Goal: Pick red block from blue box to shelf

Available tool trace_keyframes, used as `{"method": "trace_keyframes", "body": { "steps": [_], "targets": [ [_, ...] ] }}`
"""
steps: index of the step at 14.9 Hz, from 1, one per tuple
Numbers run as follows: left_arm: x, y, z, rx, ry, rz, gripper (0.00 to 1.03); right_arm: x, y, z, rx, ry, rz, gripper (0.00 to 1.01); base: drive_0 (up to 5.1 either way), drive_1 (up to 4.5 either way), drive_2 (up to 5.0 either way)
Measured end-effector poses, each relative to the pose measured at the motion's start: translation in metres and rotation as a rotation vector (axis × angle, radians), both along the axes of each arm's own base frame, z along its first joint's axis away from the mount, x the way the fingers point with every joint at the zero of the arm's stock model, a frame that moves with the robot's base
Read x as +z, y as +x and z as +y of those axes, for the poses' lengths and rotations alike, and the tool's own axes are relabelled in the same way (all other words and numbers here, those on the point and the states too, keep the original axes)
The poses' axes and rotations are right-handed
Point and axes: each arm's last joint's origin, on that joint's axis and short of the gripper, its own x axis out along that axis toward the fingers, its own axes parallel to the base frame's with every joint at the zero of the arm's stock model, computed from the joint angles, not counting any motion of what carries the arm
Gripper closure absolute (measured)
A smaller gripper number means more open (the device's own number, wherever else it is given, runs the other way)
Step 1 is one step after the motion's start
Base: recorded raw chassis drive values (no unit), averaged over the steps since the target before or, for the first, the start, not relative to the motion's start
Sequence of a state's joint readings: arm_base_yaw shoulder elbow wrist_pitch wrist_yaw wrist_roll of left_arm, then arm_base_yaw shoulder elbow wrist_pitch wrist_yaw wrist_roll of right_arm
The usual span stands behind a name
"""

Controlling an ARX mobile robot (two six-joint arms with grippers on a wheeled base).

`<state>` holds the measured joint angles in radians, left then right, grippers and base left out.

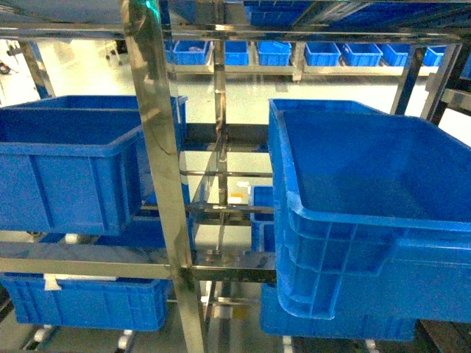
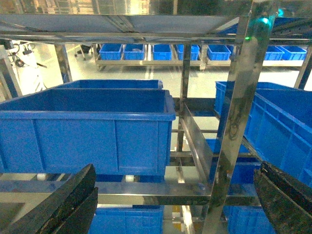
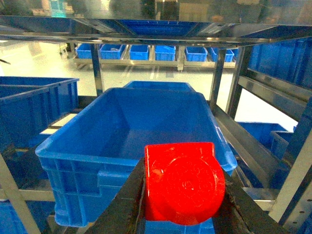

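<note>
My right pincer [image 3: 183,195] is clamped on the red block [image 3: 183,181], which sits squarely between its two dark fingers, the round stud face turned toward my wrist camera. The block hangs just in front of the near rim of a dark blue ribbed crate [image 3: 146,126] that stands on the shelf [image 1: 158,169]. My left pincer [image 2: 175,204] is spread wide with nothing between its fingers, facing another blue crate [image 2: 87,126] on the same shelf. In the head view neither pincer nor the block shows. The block is glossy, smooth plastic; the shelf is mirror-bright steel with square posts and flat rails; the crates have ribbed, moulded walls.
</note>
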<state>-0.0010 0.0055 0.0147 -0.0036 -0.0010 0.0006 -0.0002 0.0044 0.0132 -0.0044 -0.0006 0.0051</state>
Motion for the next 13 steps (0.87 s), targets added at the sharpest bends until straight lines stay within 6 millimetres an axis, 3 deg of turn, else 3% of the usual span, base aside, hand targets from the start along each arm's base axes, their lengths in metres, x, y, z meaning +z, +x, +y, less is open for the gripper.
{"method": "trace_keyframes", "body": {
  "steps": [4, 5, 7, 10, 12, 13],
  "targets": [
    [0.0, 0.0, 0.0, 0.0, 0.0, 0.0, 0.05, 0.0, 0.0, 0.0, 0.0, 0.0, 0.0, 0.73, 0.0, 0.0, 0.0],
    [0.0, 0.0, 0.0, 0.0, 0.0, 0.0, 0.05, -0.004, 0.004, 0.004, -0.05, -0.127, 0.217, 0.73, 0.0, 0.0, 0.0],
    [0.0, 0.0, 0.0, 0.0, 0.0, 0.0, 0.05, 0.004, 0.017, 0.003, -0.034, -0.136, 0.23, 0.73, 0.0, 0.0, 0.0],
    [0.0, 0.0, 0.0, 0.0, 0.0, 0.0, 0.05, 0.023, 0.062, 0.001, 0.037, -0.083, 0.221, 0.73, 0.0, 0.0, 0.0],
    [0.0, 0.0, 0.0, 0.0, 0.0, 0.0, 0.05, 0.023, 0.108, -0.001, 0.048, -0.068, 0.233, 0.73, 0.0, 0.0, 0.0],
    [0.0, 0.0, 0.0, 0.0, 0.0, 0.0, 0.05, 0.022, 0.122, 0.0, 0.058, -0.066, 0.242, 0.73, 0.0, 0.0, 0.0]
  ]
}}
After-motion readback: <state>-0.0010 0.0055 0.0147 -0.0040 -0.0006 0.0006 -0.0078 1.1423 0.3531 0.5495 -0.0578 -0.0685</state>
